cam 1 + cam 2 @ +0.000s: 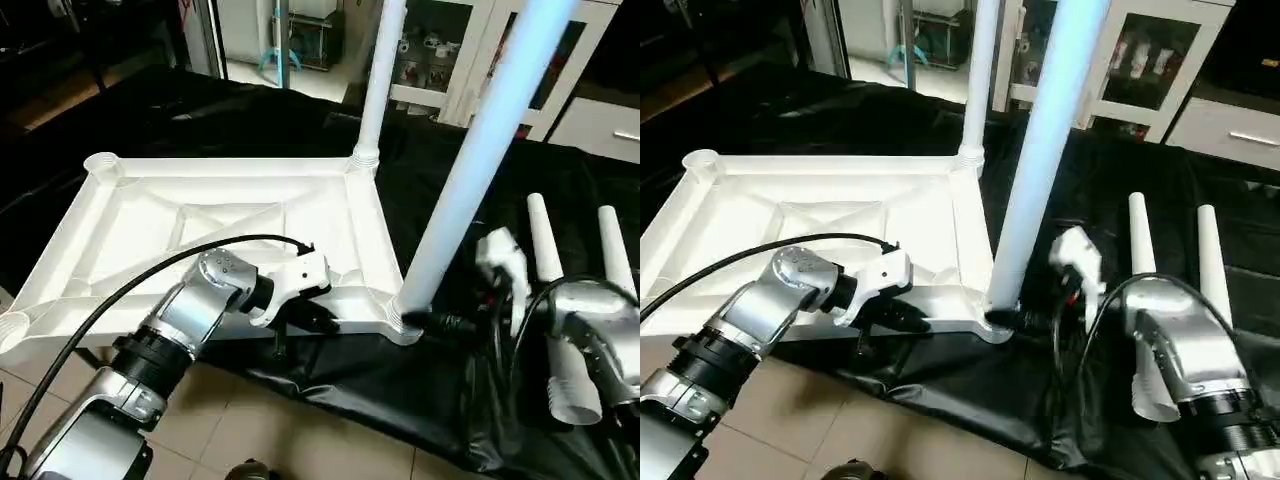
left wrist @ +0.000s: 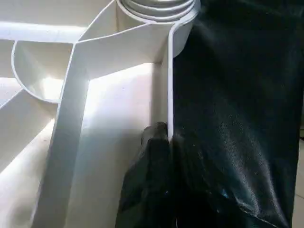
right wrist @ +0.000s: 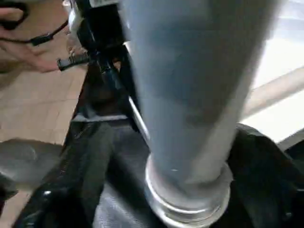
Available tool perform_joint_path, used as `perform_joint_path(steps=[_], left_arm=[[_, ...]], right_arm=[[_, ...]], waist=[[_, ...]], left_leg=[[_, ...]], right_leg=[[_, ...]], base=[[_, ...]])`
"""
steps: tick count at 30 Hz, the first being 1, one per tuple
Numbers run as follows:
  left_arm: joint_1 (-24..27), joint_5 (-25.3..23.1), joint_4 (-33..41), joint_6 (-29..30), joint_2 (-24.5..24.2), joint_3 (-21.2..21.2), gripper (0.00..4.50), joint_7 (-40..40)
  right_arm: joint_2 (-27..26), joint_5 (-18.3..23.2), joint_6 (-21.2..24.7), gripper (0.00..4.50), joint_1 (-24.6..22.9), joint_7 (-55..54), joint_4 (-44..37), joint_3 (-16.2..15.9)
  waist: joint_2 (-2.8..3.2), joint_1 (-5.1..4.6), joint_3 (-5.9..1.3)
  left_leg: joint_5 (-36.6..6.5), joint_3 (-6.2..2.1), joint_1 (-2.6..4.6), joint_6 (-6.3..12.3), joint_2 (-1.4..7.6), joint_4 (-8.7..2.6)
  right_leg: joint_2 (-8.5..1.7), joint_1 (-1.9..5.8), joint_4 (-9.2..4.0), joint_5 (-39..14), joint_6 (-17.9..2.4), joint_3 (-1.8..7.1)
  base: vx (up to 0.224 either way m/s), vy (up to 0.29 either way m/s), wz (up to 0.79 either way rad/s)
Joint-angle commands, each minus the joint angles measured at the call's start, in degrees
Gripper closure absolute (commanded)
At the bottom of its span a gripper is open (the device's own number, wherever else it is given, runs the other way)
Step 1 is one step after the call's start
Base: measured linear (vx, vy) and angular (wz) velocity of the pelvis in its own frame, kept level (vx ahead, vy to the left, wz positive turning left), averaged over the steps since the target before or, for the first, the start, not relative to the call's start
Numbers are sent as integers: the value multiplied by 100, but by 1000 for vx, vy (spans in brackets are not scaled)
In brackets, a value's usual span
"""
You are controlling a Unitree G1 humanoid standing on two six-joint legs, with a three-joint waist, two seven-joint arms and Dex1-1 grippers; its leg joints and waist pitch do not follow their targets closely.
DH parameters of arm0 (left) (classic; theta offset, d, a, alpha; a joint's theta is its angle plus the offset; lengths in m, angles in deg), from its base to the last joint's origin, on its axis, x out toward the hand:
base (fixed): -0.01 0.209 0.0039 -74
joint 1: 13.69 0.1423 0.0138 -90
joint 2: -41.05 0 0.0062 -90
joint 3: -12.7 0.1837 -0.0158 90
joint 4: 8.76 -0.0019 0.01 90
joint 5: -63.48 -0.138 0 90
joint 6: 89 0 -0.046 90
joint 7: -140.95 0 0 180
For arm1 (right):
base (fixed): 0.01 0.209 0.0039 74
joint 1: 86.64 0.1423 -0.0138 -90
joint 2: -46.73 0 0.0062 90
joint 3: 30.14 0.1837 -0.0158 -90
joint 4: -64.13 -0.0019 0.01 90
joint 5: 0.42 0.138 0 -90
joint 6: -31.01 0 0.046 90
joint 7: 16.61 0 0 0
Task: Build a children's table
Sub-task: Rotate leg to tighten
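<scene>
Right, from the left eye I see the white tabletop lying underside up on the black sheet, X ribs showing, with one leg standing in the far right corner socket and a second leg standing in the near right socket; two loose legs lie on the sheet to the right. My left gripper sits at the tabletop's near rim, and my right gripper is at the base of the near leg. The right eye gives the same layout, with no brand or writing I can read on any part. On the left wrist camera the black fingers are pinched tight on the tabletop's thin edge wall, just below the corner socket. On the right wrist camera the leg's threaded end sits right in front of the lens; I cannot tell how far those fingers are parted, but they are not yet gripping it
</scene>
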Motion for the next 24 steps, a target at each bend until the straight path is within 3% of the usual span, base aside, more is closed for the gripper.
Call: perform_joint_path(steps=[1, 5, 11, 17, 24], left_arm=[[-12, 100, 213, 16, 25, 67, 450, 143], [-6, 97, 241, 39, 5, 61, 450, 143], [1, 91, 259, 63, -32, 71, 450, 147], [-12, 73, 223, 48, -48, 78, 450, 158], [-31, 54, 197, 77, -34, 76, 450, 117]], right_arm=[[34, -89, -28, 89, 134, 127, 19, -114], [-76, -211, -172, 134, 243, 118, 221, -177], [-67, -273, -248, 190, 282, 242, 293, -284], [-33, -349, -291, 242, 275, 343, 367, -365], [-119, -509, -380, 256, 273, 241, 563, -442]], waist=[[-39, -26, -420], [-38, -28, -420], [-27, -22, -434], [-22, -25, -419], [-18, -24, -426]], left_leg=[[-1009, -166, 109, 353, 385, -400], [-1098, -172, 111, 274, 384, -403], [-967, -169, 111, 334, 381, -388], [-1154, -176, 118, 266, 385, -400], [-1157, -180, 118, 256, 382, -397]], right_leg=[[-445, 291, -361, -1038, -1339, 324], [-449, 287, -368, -1137, -1313, 326], [-438, 294, -338, -897, -1376, 323], [-438, 289, -361, -1139, -1332, 324], [-435, 293, -357, -1115, -1321, 326]], base=[[0, 0, 0], [0, 0, 0], [0, 0, 0], [0, 0, 0], [0, 0, 0]])
